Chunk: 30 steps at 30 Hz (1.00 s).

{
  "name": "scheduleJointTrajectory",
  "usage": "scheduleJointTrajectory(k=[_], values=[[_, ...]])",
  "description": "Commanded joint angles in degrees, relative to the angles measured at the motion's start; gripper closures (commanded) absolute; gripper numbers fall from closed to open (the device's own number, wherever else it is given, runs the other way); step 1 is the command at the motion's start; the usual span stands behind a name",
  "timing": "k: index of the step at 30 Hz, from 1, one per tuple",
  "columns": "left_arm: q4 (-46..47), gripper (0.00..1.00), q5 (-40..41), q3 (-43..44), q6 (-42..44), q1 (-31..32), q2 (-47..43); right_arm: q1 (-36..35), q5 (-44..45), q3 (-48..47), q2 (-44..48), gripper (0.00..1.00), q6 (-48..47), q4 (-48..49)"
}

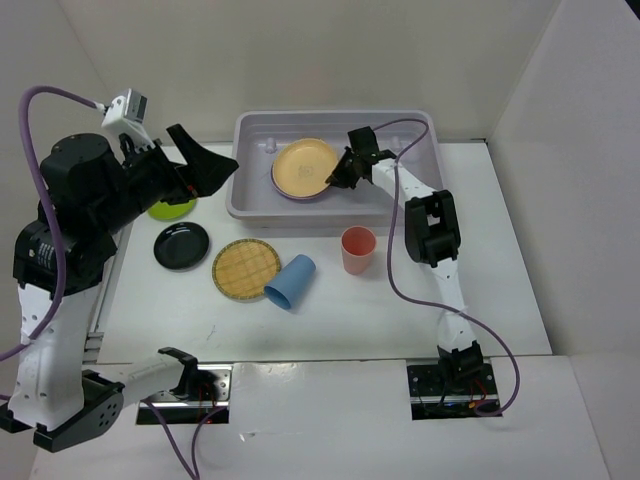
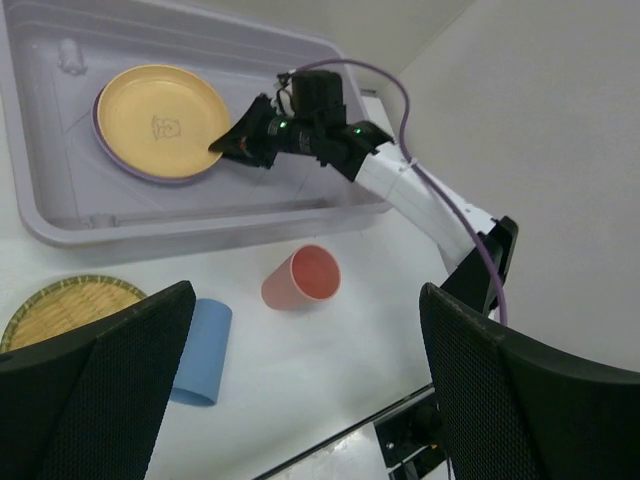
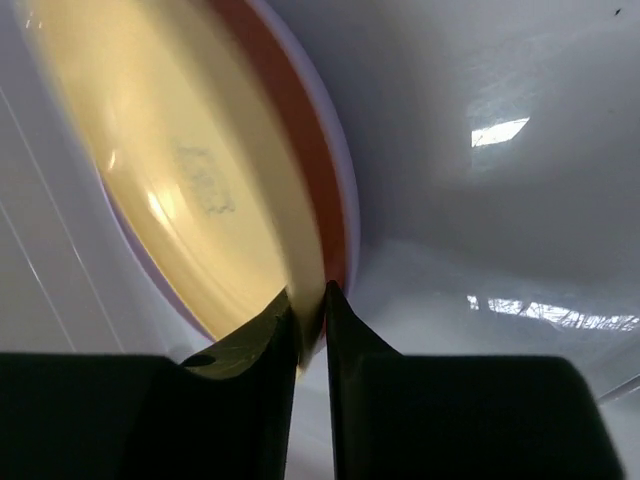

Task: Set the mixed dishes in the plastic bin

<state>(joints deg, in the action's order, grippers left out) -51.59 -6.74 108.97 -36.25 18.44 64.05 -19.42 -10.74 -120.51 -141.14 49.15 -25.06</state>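
White tabletop [image 1: 480, 300] between pale walls carries the plastic bin [image 1: 330, 118] at its far side. Inside it the orange-yellow plate [image 1: 305, 167] lies over the lavender plate [image 2: 118, 162], whose edge shows beneath. The right gripper [image 1: 338, 178] reaches over the bin's near wall, and its fingers [image 3: 265, 330] pinch the orange-yellow plate's rim.

This looks like the moment of setting the plate down. To do it well, the plate should settle flat on the lavender one before the fingers part. The wrist should then lift straight up so it does not catch the wall.

Just in front of the bin stands the salmon-red cup [image 1: 358, 250], upright, close under the right arm's path. The blue cup [image 1: 291, 282] lies on its side, touching the woven tan plate [image 1: 245, 268]. Left of these sit the black plate [image 1: 181, 245] and the lime green plate [image 1: 172, 208], partly hidden under the left gripper [image 2: 305, 380], which hangs above with fingers spread wide and holding nothing.
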Motion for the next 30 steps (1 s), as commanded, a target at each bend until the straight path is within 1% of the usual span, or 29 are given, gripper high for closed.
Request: scheduleJointTrajectory(k=[1, 2, 4, 5, 6, 8, 9, 10, 11, 12, 14, 15, 18, 20, 21, 22, 23, 24, 25, 26, 28, 29, 30], values=[[2.46, 0.01, 0.76, -3.49, -0.66, 0.11, -1.64, -0.36, -0.86, -3.42, -0.19, 0.79, -1.07, -1.04], [2.46, 0.01, 1.64, -4.80, -0.66, 0.11, -2.78, -0.36, -0.86, -3.42, -0.19, 0.72, -1.07, -1.04], [2.99, 0.01, 2.43, -9.09, -0.66, 0.11, -4.19, -0.36, -0.86, -3.42, -0.19, 0.65, -1.59, -1.04], [2.99, 0.01, 2.96, -10.86, -0.66, 0.11, -4.72, -0.36, -0.86, -3.42, 0.42, 0.56, -1.60, -1.04], [2.99, 0.01, 2.96, -14.80, -0.66, 0.11, -5.51, -0.36, -0.86, -3.42, 0.43, 0.52, -2.12, -1.04], [1.50, 0.01, 3.66, -19.03, -1.19, 0.11, -6.39, -0.36, -0.86, -3.94, 1.65, 0.45, -2.73, -1.04], [0.97, 0.01, 4.54, -21.32, -1.19, 0.11, -7.53, -0.36, -0.86, -3.94, 3.14, 0.36, -3.61, -1.74], [0.45, 0.01, 5.33, -26.21, -1.89, 0.11, -8.23, -0.36, 0.10, -3.94, 4.11, 0.31, -4.14, -1.75], [0.44, 0.01, 6.03, -28.96, -1.89, 0.11, -9.02, -0.36, 1.67, -3.94, 5.16, 0.26, -4.67, -2.36], [-0.26, 0.01, 6.91, -31.42, -2.59, 0.11, -9.64, -0.36, 2.47, -3.94, 7.44, 0.16, -4.67, -2.36], [-0.87, 0.01, 6.92, -35.82, -3.13, 0.11, -10.35, -0.36, 3.79, -4.47, 10.00, 0.05, -6.17, -3.85], [-0.88, 0.01, 6.92, -39.41, -4.69, 0.11, -10.35, 0.34, 4.93, -4.47, 12.88, 0.00, -6.95, -3.86], [-3.25, 0.01, 7.88, -43.30, -5.23, 0.11, -7.37, 0.87, 7.48, -2.55, 17.73, 0.00, -8.45, -5.00], [-3.25, 0.01, 9.11, -47.08, -5.93, 0.11, -6.75, 0.87, 8.27, -0.88, 23.26, 0.00, -9.06, -4.47], [-3.25, 0.01, 9.12, -48.40, -7.16, 0.11, -6.75, 0.87, 8.28, 1.48, 25.11, 0.00, -9.07, -3.78], [-2.47, 0.03, 9.12, -49.98, -7.95, 0.11, -7.36, 0.87, 8.28, 2.81, 29.13, 0.00, -9.07, -2.46], [-1.42, 0.05, 8.07, -53.47, -9.00, 0.11, -7.88, 0.87, 8.28, 4.04, 31.17, 0.00, -9.07, -1.84], [0.16, 0.09, 6.50, -55.42, -11.54, 0.11, -9.37, 0.87, 7.59, 7.10, 33.02, 0.00, -9.07, -1.05], [4.01, 0.23, 3.35, -57.44, -13.13, 0.11, -10.25, 0.87, 6.80, 8.43, 36.78, 0.00, -9.07, -0.17], [5.96, 0.31, 2.18, -61.29, -14.80, 0.63, -12.09, 0.87, 6.79, 11.14, 38.55, 0.00, -8.55, 1.57], [9.04, 0.47, 2.17, -63.61, -19.36, 0.64, -13.60, 0.87, 4.86, 13.27, 41.46, 0.00, -8.54, 2.99], [9.05, 0.51, 3.13, -64.40, -20.52, 0.64, -14.47, 0.87, 4.25, 14.06, 43.65, 0.00, -8.54, 3.00], [9.66, 0.53, 3.92, -64.93, -21.48, 0.64, -16.48, 0.87, 4.24, 14.68, 44.45, 0.00, -8.54, 3.52]])
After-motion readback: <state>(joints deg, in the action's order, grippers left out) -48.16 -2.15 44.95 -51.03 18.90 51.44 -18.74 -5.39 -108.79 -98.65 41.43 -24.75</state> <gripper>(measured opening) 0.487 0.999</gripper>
